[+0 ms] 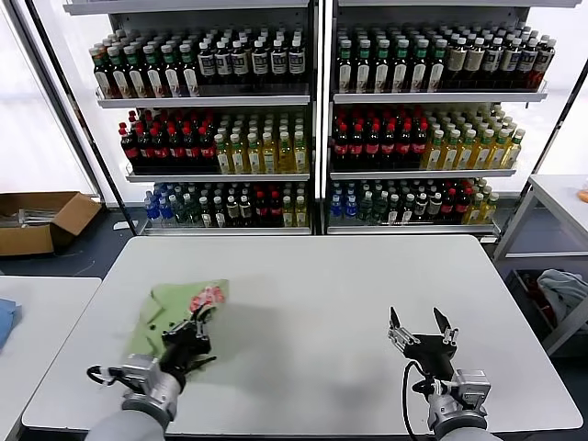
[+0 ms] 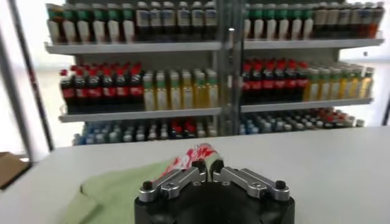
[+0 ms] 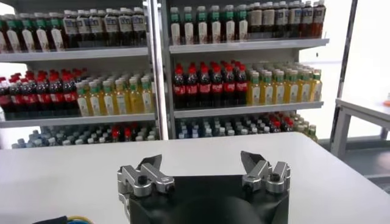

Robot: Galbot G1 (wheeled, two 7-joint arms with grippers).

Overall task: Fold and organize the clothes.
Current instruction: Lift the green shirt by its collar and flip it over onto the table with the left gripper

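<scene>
Shirt bunched, lt green | L hand apparently pinching it

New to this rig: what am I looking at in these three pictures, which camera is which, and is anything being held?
A two-armed robot stands at a white table, facing shelves of bottled drinks. The wide picture comes from its head camera; the other two come from cameras on each wrist. On the table lies a light green shirt with a red-and-white print. The left gripper is shut on a bunched fold of that shirt. The right gripper is open and holds nothing, hovering over bare table on the robot's right side.
</scene>
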